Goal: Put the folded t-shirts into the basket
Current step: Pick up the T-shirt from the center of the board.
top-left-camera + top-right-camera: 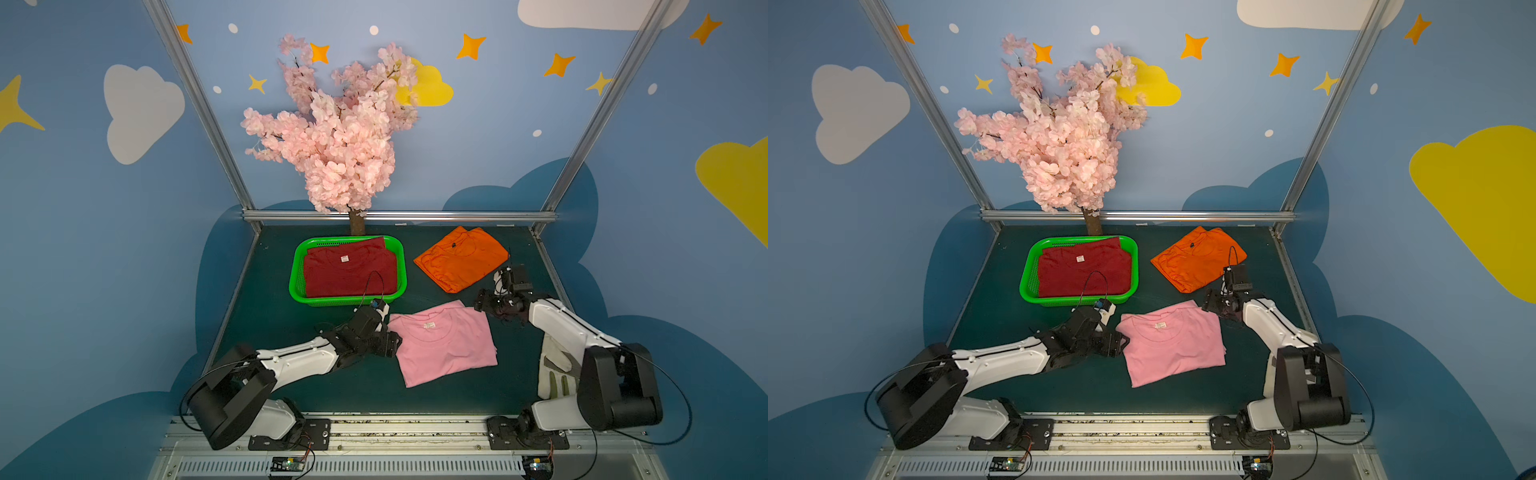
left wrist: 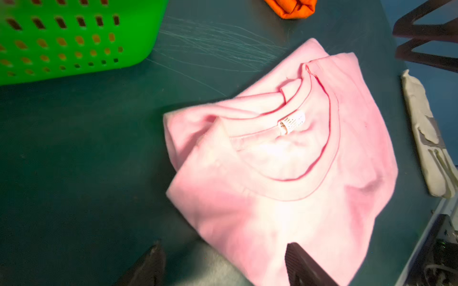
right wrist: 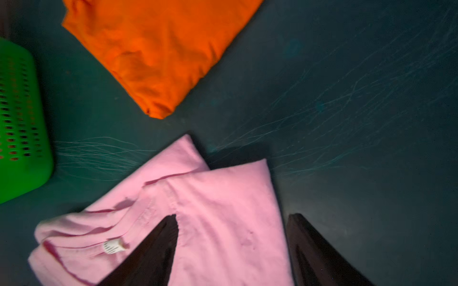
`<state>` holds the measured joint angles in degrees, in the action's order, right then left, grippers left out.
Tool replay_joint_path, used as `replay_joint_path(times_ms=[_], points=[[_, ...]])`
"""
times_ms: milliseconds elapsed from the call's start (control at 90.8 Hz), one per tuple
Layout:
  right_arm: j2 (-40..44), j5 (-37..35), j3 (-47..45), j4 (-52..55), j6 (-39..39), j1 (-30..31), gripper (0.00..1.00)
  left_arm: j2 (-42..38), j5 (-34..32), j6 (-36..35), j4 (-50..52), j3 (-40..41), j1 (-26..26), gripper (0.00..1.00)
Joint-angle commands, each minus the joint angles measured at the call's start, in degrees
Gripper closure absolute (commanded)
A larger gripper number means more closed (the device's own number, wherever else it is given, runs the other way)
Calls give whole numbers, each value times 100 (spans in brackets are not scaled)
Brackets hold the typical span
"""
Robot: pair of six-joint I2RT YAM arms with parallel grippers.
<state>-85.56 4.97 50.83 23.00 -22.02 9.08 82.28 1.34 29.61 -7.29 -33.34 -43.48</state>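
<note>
A scratched dark-green tabletop [image 1: 266, 332] sits inside blue cloud-and-star walls [image 1: 83, 249]. The perforated green basket [image 1: 297, 270], centre frame, holds the folded dark red tee [image 1: 349, 274]. The soft pink tee [image 1: 444, 345] lies lower centre and the orange tee [image 1: 461, 257] upper right — the left gripper [image 2: 223, 267] and right gripper [image 3: 233, 247] both gape at the pink cloth's edges.

A pink blossom tree [image 1: 332, 137] stands at the back edge of the dark green worktop [image 1: 291, 353], its brown trunk [image 1: 356, 222] against a metal frame rail [image 1: 436, 216]. A white-and-grey work glove [image 1: 555, 365] lies flat at the worktop's right edge, partly hidden. Blue walls carry painted clouds and stars.
</note>
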Motion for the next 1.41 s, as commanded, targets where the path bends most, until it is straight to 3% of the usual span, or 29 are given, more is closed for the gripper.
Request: replay_joint_path(times_ms=[0, 374, 606, 826, 1046, 1178, 1399], points=[[-612, 435, 437, 413, 558, -34, 25, 394, -169, -71, -250, -237, -75, 19], [-1802, 776, 956, 318, 632, 202, 24, 1247, -139, 35, -613, -488, -98, 18], [-1789, 950, 842, 327, 605, 440, 39, 1575, 1, 166, -864, -457, -125, 25], [-1761, 1184, 625, 89, 545, 451, 68, 1646, 68, 173, -939, -450, -127, 44], [-1219, 1238, 285, -287, 463, 334, 95, 1468, 58, 170, -1132, -276, -124, 78], [-581, 1337, -156, -679, 359, 329, 100, 1255, 188, 134, -1209, -151, -125, 97], [841, 1365, -1005, -1155, 108, 358, 100, 326, 425, 61, -1165, 282, -117, 97]])
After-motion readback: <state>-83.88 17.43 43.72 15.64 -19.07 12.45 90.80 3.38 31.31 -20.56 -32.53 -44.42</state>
